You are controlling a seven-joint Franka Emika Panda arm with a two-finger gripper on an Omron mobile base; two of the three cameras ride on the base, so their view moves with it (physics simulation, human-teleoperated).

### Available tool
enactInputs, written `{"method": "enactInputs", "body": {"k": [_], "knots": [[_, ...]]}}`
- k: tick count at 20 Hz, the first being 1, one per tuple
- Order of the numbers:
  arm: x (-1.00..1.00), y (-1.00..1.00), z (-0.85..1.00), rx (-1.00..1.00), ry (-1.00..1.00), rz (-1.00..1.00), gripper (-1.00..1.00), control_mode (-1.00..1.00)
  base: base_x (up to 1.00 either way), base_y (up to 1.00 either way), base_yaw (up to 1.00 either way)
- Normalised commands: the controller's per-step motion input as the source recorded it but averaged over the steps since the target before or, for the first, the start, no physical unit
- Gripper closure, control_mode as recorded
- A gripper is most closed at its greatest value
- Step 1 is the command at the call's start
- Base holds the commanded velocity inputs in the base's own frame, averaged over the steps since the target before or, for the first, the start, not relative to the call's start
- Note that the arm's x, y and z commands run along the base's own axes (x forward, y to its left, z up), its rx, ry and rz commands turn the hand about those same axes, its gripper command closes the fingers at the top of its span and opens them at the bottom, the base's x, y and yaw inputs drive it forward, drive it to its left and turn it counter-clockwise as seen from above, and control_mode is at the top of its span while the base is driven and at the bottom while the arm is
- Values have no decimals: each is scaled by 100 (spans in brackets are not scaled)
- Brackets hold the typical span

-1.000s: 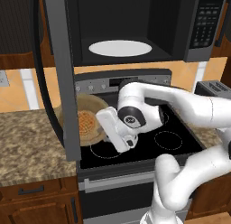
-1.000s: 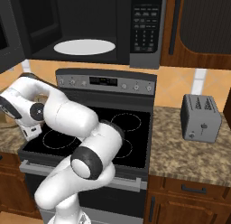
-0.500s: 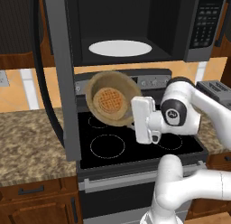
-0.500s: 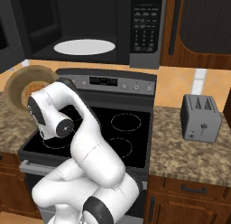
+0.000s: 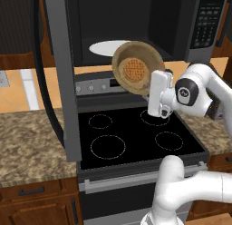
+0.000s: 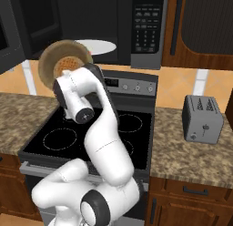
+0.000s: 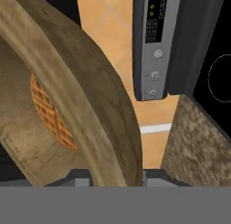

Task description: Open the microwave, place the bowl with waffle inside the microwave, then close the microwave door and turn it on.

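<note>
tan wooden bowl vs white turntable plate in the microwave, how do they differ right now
The tan wooden bowl is tipped on edge in the gripper, above the stove; the white turntable plate lies flat inside the microwave. The bowl is deep and carries a waffle; the plate is flat and bare. Both are round.

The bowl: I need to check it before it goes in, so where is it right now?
The bowl is held tilted in the gripper, above the stove's back burners, just in front of the open microwave.
</note>
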Motion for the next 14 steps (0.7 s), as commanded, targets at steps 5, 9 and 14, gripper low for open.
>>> {"method": "enactInputs", "body": {"k": [5, 9, 14], "knots": [[92, -4, 100, 0, 13, -16, 100, -100, 0, 0, 0], [100, 0, 100, 0, 34, -12, 100, -100, 0, 0, 0], [100, 0, 100, 0, 37, -14, 100, -100, 0, 0, 0]]}}
